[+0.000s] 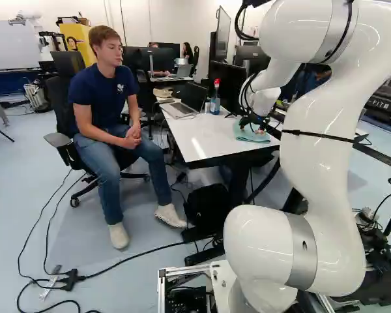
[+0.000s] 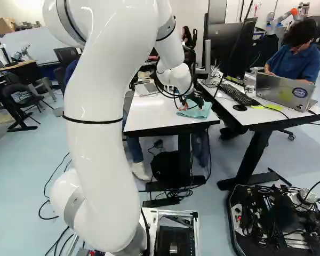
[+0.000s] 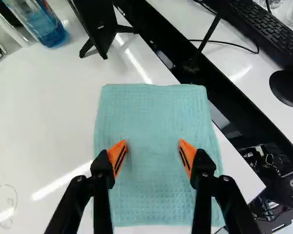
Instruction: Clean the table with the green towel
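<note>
Pointing my black two-fingered gripper down at a pale blue-green, waffle-textured cloth towel right now, and it's wide open, orange pads well apart, nothing pinched. The towel's spread out pretty flat and squarish right under the fingers and on past them; can't tell if the tips are actually touching it. It's lying on a glossy white tabletop, near the edge. Off to one side of me, clear of the cloth, there are some thin looping marks on the surface. Ahead past the towel there's a black splayed-foot stand, with a clear plastic bottle of blue liquid near it. Way off across the dark gap: a round-edged black mouse, then a black keyboard.
</note>
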Available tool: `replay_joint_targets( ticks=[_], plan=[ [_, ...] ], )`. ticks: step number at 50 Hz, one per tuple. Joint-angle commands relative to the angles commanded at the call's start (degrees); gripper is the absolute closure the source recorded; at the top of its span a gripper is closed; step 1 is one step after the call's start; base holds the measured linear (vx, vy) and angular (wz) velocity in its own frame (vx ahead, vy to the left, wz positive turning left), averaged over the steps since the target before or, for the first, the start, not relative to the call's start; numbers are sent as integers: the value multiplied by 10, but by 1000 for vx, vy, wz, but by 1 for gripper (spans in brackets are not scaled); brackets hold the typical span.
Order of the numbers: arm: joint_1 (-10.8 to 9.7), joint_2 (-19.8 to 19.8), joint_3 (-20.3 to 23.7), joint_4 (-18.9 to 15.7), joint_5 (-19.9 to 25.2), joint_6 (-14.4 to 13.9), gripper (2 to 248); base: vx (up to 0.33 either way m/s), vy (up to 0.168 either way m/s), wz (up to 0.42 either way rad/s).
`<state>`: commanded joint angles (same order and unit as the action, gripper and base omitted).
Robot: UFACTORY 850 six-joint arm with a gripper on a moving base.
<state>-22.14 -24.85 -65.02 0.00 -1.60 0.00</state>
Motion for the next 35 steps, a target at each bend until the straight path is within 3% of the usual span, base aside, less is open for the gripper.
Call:
replay_joint_targets(
  ticks=[4, 5, 9, 10, 15, 16, 20, 21, 25, 26, 35],
  plan=[
    [0, 0, 0, 0, 0, 0, 90, 0, 0, 0],
    [0, 0, 0, 0, 0, 0, 102, 0, 0, 0],
    [0, 0, 0, 0, 0, 0, 102, 0, 0, 0],
    [0, 0, 0, 0, 0, 0, 114, 0, 0, 0],
    [0, 0, 0, 0, 0, 0, 114, 0, 0, 0],
    [0, 0, 0, 0, 0, 0, 126, 0, 0, 0],
    [0, 0, 0, 0, 0, 0, 126, 0, 0, 0],
    [0, 0, 0, 0, 0, 0, 139, 0, 0, 0],
    [0, 0, 0, 0, 0, 0, 139, 0, 0, 0],
    [0, 0, 0, 0, 0, 0, 151, 0, 0, 0],
    [0, 0, 0, 0, 0, 0, 162, 0, 0, 0]
  ],
)
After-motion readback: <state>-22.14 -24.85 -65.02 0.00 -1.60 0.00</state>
